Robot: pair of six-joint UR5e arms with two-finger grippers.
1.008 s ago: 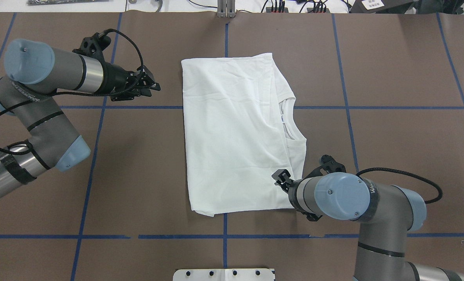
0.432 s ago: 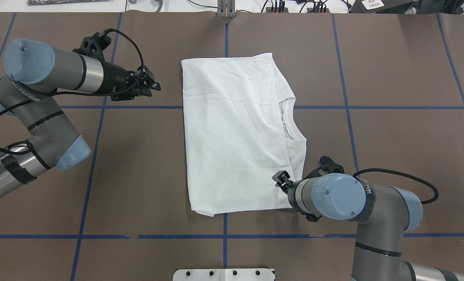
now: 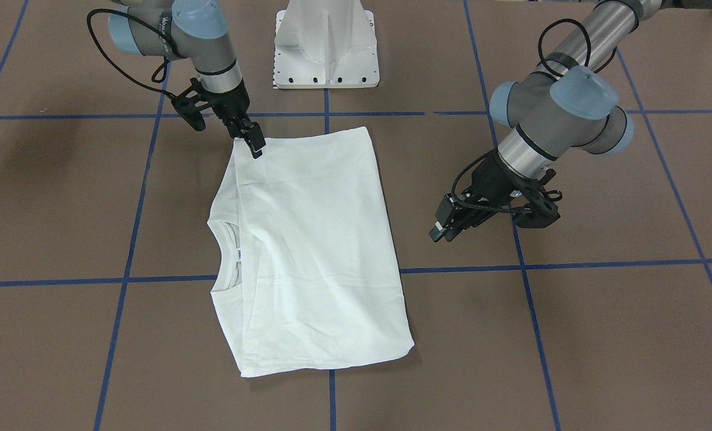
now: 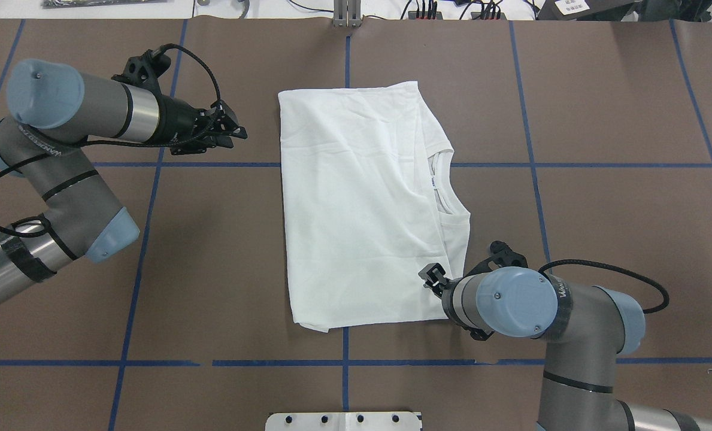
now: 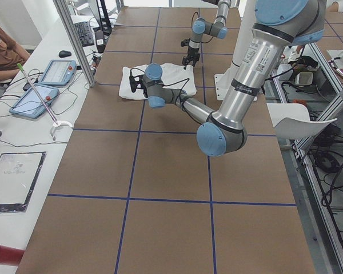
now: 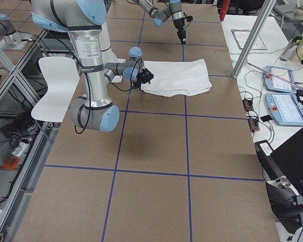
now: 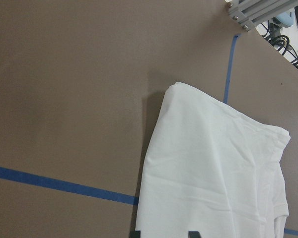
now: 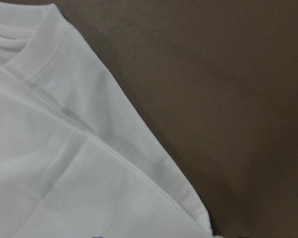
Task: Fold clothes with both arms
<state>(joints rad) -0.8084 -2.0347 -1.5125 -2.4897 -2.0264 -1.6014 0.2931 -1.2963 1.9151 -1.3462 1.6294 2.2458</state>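
Note:
The white shirt (image 4: 361,203) lies folded into a rough rectangle mid-table, plain side up, its ribbed collar (image 4: 442,185) with a small label facing the robot's right. My right gripper (image 4: 429,276) sits low over the shirt's near right corner (image 3: 248,161) and looks open; the right wrist view shows that flat shirt (image 8: 64,148) corner from close up. My left gripper (image 4: 236,131) hovers open above bare table, left of the shirt's far left corner (image 7: 179,89), apart from the cloth. In the front view the left gripper (image 3: 442,230) stands right of the shirt (image 3: 314,251).
The white pedestal base (image 3: 326,48) stands at the robot's edge of the table. Blue tape lines (image 4: 140,239) grid the brown surface. An aluminium post (image 4: 347,15) rises at the far edge. Beyond it are side desks with tablets (image 5: 40,97) and a seated person (image 5: 0,51).
The right arm's elbow has drifted slightly left and toward the robot while its gripper stays at the shirt's near right corner. The left arm and the shirt have not moved.

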